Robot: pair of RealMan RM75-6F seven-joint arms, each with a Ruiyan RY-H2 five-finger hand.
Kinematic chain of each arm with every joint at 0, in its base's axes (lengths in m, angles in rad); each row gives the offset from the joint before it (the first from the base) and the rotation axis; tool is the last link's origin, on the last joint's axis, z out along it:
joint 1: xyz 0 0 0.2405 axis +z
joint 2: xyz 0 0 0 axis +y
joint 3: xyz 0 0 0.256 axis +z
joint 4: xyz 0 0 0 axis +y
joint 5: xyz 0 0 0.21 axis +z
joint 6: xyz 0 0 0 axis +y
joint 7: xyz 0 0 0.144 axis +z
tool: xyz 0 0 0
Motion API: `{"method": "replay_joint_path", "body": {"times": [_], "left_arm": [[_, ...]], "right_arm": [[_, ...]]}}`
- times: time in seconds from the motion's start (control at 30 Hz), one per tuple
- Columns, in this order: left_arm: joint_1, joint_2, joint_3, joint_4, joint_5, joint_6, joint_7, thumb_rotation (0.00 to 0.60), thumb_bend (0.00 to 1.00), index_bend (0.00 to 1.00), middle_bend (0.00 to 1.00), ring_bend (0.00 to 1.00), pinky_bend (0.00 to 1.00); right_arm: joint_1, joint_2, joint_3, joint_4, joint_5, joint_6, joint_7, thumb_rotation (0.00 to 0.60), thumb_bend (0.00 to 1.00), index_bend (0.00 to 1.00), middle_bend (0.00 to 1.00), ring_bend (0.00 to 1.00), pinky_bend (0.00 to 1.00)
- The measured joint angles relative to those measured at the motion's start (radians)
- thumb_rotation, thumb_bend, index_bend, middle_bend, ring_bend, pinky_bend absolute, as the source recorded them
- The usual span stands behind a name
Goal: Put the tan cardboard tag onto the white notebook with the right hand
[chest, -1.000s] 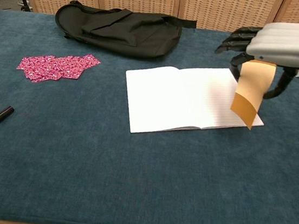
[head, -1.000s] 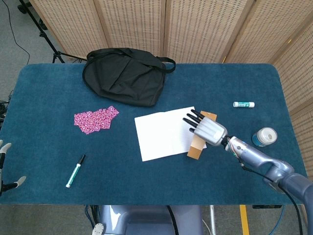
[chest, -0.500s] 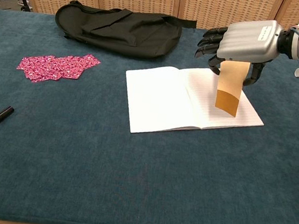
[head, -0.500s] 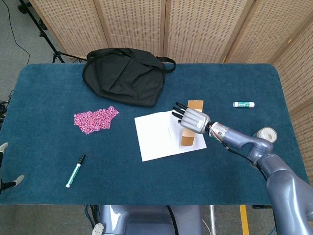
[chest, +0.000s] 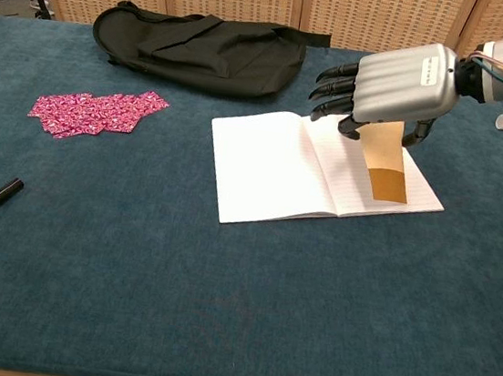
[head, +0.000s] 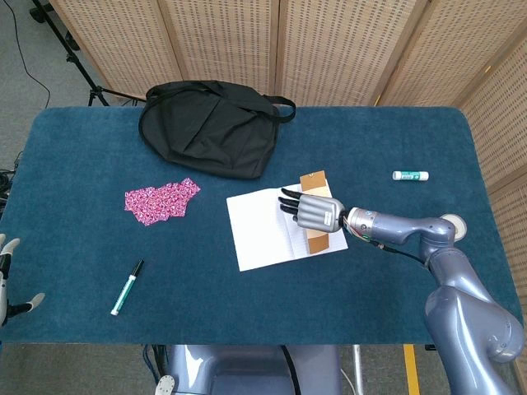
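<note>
The tag point(chest: 386, 163) hangs over the right page of the notebook point(chest: 277, 168), its lower end on or just above the paper, its middle under the right hand point(chest: 402, 81). Dark fingers point(chest: 335, 88) reach left, slightly apart, above the page; the actual pinch point is hidden behind the hand's silver back. Left hand point(head: 8, 276) sits at the table's far-left edge, fingers apart, holding nothing. Farther out: black bag point(head: 210, 127), pink cloth point(head: 160, 200), marker point(head: 127, 287), glue stick point(head: 410, 175).
</note>
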Motion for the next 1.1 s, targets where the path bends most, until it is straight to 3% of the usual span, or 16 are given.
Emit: {"method": "replay_joint_path", "body": {"times": [0.33,0.7,0.77,0.93,1.1], "left_arm": [[-0.009,-0.006,-0.001,0.003,-0.011,-0.011,0.013,0.6,0.0,0.0,0.0,0.0,0.0],[-0.011,-0.005,-0.001,0.004,-0.019,-0.015,0.009,0.6,0.0,0.0,0.0,0.0,0.0],[-0.011,-0.004,-0.002,0.005,-0.02,-0.014,0.007,0.6,0.0,0.0,0.0,0.0,0.0],[-0.011,-0.001,-0.002,0.005,-0.021,-0.016,0.001,0.6,0.0,0.0,0.0,0.0,0.0],[-0.011,0.003,-0.001,0.003,-0.02,-0.016,-0.005,0.6,0.0,0.0,0.0,0.0,0.0]], "right_arm": [[0.012,-0.043,-0.053,0.069,-0.023,0.012,-0.05,0.6,0.39,0.45,0.13,0.0,0.07],[0.028,-0.083,-0.064,0.053,0.001,-0.044,-0.095,0.6,0.41,0.45,0.11,0.0,0.07],[0.031,-0.086,-0.064,0.05,0.005,-0.054,-0.103,0.6,0.39,0.42,0.1,0.0,0.07],[0.035,-0.089,-0.056,0.038,0.026,-0.073,-0.113,0.6,0.34,0.21,0.04,0.0,0.07],[0.042,-0.083,-0.035,-0.003,0.055,-0.094,-0.149,0.6,0.34,0.15,0.02,0.0,0.07]]}}
